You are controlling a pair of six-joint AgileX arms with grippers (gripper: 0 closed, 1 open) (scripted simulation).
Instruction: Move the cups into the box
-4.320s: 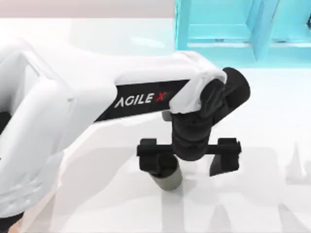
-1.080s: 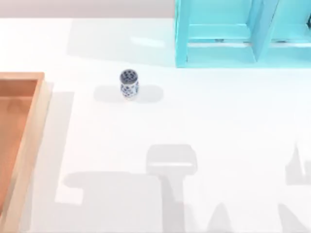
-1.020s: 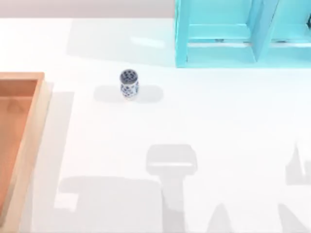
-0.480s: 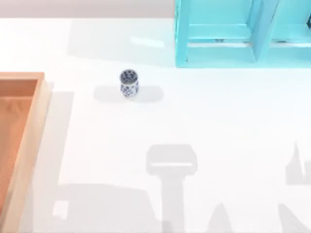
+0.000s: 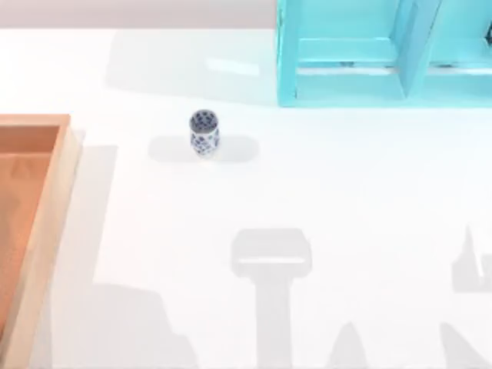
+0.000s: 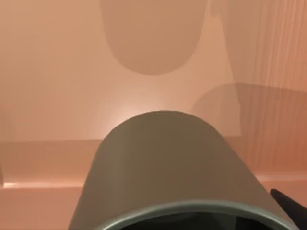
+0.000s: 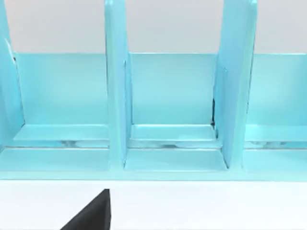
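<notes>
The white cup with blue floral pattern (image 5: 204,133) stands upright on the white bench (image 5: 346,184), well apart from the orange-brown box (image 5: 48,223), which lies to its left and is cut off by the top view's left edge, so only one corner and part of its floor show. Away from the box, beyond the cup toward the far right of the bench, sits the turquoise shelf frame (image 5: 384,54), its top also cropped.

In the left wrist view, the dark olive-grey cup (image 6: 163,167) looms close to the lens over the box's wooden floor (image 6: 53,72), its mouth cut off by the frame; whether it rests on the wood or hangs above it cannot be told. A black sliver of the left tool (image 6: 290,201) shows beside the cup; its grip cannot be told.

The right wrist view faces the shelf frame's (image 7: 168,105) compartments, with one dark tip of the right tool (image 7: 91,215); its state cannot be told.
</notes>
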